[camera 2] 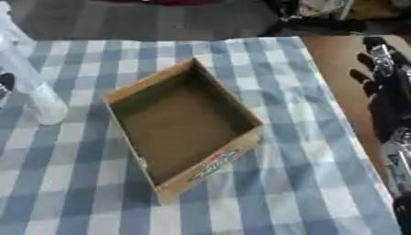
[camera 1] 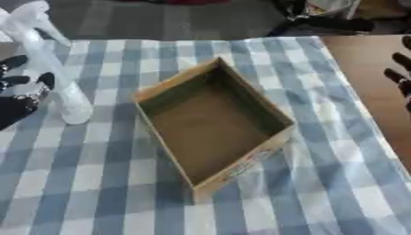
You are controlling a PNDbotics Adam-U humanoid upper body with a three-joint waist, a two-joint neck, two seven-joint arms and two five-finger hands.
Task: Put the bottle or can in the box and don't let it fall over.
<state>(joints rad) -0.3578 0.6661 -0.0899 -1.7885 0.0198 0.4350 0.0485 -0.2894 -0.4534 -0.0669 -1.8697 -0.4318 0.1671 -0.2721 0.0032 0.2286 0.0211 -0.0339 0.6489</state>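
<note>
A clear spray bottle (camera 1: 58, 80) with a white trigger head stands on the checked cloth at the far left, its top leaning left. My left hand (camera 1: 18, 98) is right beside it at the left edge, fingers spread toward its side; none shows wrapped round it. To the right of the bottle lies an open, empty cardboard box (camera 1: 241, 169), set diagonally mid-table. My right hand (camera 2: 387, 98) rests open at the right edge, fingers up, well clear of the box.
A blue-and-white checked cloth (camera 1: 96, 183) covers most of the table. Bare brown tabletop (camera 1: 365, 69) shows along the right side. Dark clutter (camera 2: 321, 13) lies on the floor beyond the far edge.
</note>
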